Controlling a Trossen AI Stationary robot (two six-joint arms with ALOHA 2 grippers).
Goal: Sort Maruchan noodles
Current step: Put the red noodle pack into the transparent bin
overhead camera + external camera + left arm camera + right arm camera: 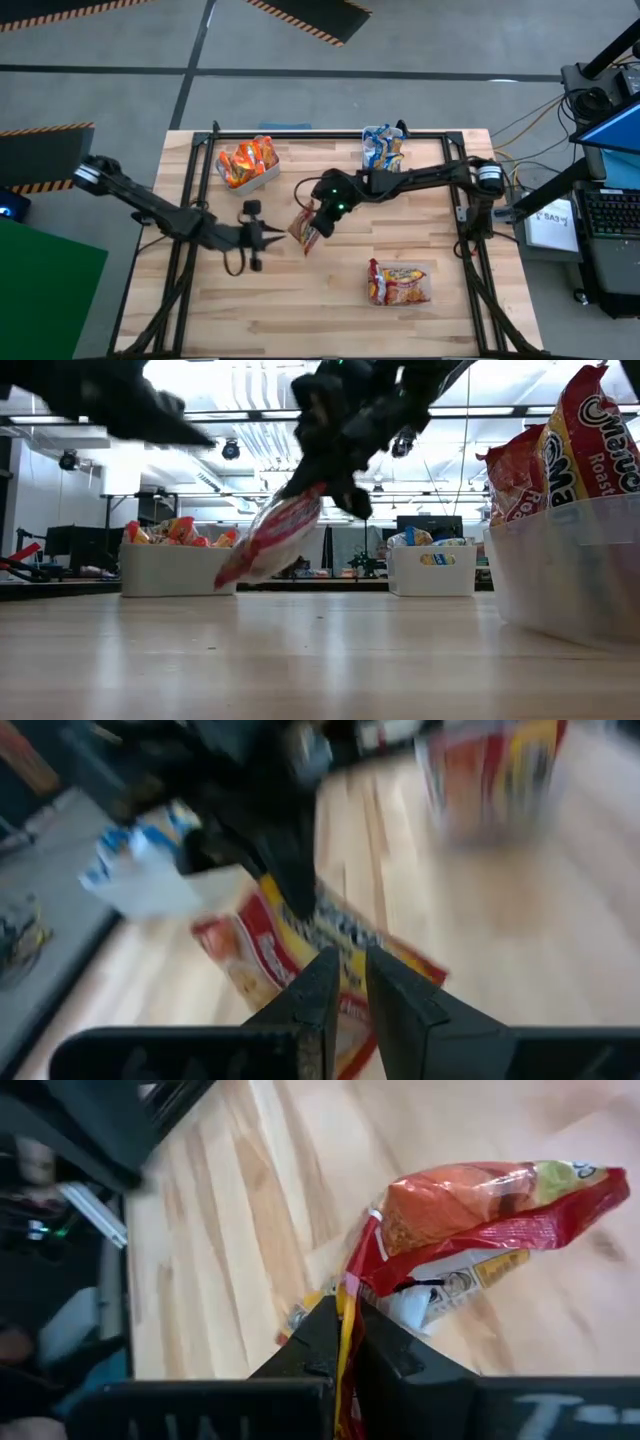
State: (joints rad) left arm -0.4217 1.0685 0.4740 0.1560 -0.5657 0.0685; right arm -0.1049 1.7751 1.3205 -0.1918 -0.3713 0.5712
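Orange packets (247, 160) fill far-left bin (262, 180), blue ones (383, 145) far bin, red (400, 283) near-right; right gripper (318, 224) clamps red packet (304, 231) above table centre, left gripper (277, 238) nearly closed, empty

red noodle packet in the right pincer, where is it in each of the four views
High view: red packet at table centre, under the right pincer.
Low view: hanging tilted above the tabletop, centre-left.
Left wrist view: just beyond the left pincer, centre.
Right wrist view: clamped edge-on, spreading to upper right.
Shared landmark: the bin of red packets.
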